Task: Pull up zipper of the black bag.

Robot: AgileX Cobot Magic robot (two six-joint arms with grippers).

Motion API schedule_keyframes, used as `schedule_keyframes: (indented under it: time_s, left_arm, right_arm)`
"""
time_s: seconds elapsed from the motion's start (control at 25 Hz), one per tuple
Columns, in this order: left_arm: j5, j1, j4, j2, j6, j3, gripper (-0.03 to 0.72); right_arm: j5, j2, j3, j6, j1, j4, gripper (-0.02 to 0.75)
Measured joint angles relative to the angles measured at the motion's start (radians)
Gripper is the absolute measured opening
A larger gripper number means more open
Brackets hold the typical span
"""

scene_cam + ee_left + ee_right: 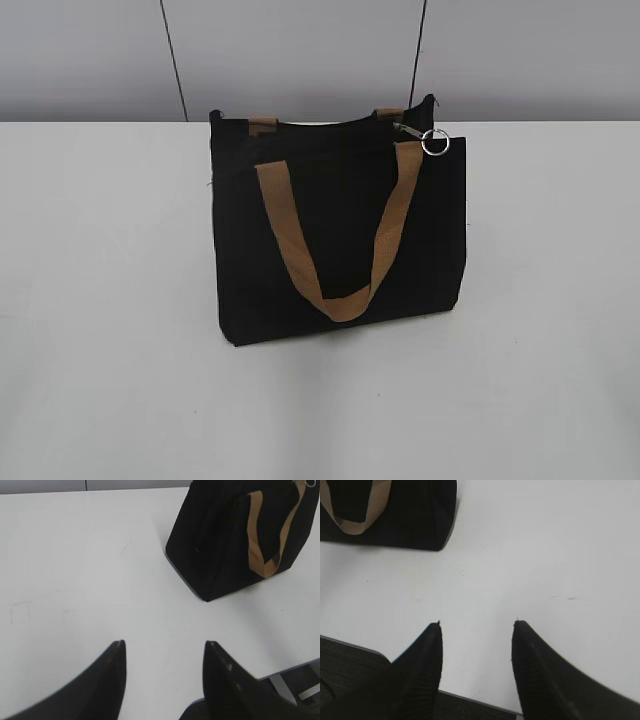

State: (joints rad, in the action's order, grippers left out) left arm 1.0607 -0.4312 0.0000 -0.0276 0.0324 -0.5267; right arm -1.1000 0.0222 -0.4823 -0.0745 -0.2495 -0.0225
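The black bag point(340, 230) stands upright in the middle of the white table, a tan handle point(340, 295) hanging down its front. The zipper's silver pull with a round ring point(434, 142) hangs at the bag's top right corner. The bag also shows in the left wrist view point(225, 545) at the upper right and in the right wrist view point(415, 515) at the upper left. My left gripper point(164, 645) is open and empty above bare table, well short of the bag. My right gripper point(477, 624) is open and empty near the table's front edge. Neither gripper shows in the exterior view.
The white table point(100, 300) spreads around the bag. A grey wall with dark seams point(300, 50) stands behind. The table's front edge and dark floor point(350, 660) show below the right gripper.
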Motion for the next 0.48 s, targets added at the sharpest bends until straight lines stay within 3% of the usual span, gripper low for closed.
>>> schedule_keyframes:
  time_s: [0.2, 0.48]
  left_arm:
    - [0.0, 0.032, 0.0, 0.0, -0.001, 0.0, 0.364]
    - [0.0, 0.165, 0.0, 0.004, -0.001, 0.0, 0.362]
  right_arm:
    - [0.001, 0.0, 0.0, 0.0, 0.019, 0.0, 0.359]
    - [0.001, -0.02, 0.0, 0.001, 0.145, 0.0, 0.358]
